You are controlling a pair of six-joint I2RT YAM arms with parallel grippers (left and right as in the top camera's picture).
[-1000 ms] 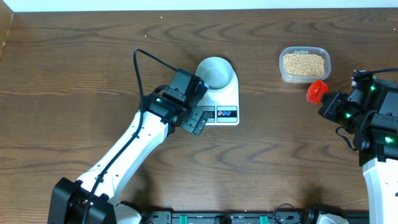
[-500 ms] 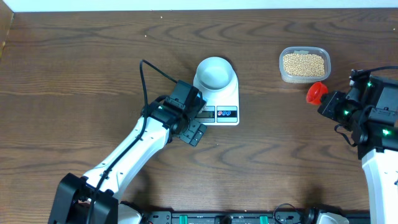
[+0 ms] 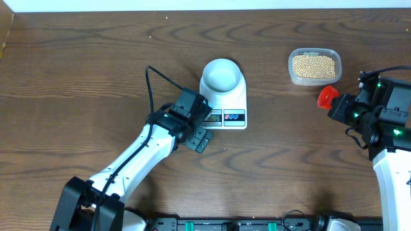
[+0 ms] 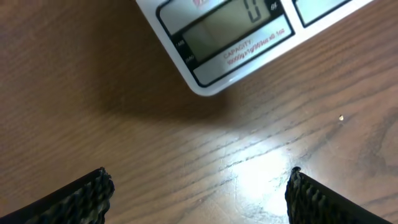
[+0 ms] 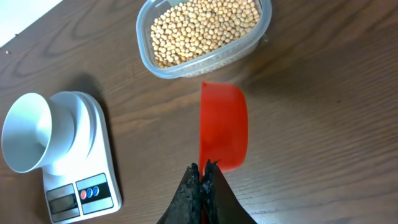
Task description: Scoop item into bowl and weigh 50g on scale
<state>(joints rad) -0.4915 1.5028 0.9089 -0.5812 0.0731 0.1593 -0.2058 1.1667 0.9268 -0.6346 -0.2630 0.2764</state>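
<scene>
The left wrist view cuts the scale (image 4: 205, 86) off at the top edge, cropping the reading on its display (image 4: 233, 31), and only two fingertips (image 4: 84, 196) of the left end effector (image 4: 200, 198) show. In the right wrist view the tub (image 5: 211, 61) runs past the top edge, and the handle of the red scoop (image 5: 222, 127) is hidden inside the right end effector (image 5: 202, 173).

The scale (image 3: 232, 106), white and rectangular, lies flat near the middle of the surface (image 3: 83, 70), a little toward the far edge. Its grey display (image 4: 227, 28) and three round buttons (image 3: 234, 117) sit at its near end, and the display reads 0. The bowl (image 3: 221, 74), round, pale and empty, stands upright on the scale's far half. The beans (image 3: 313, 65), small, round and beige-yellow, fill a clear tub (image 3: 290, 67) toward the far right corner, well apart from the scale.
</scene>
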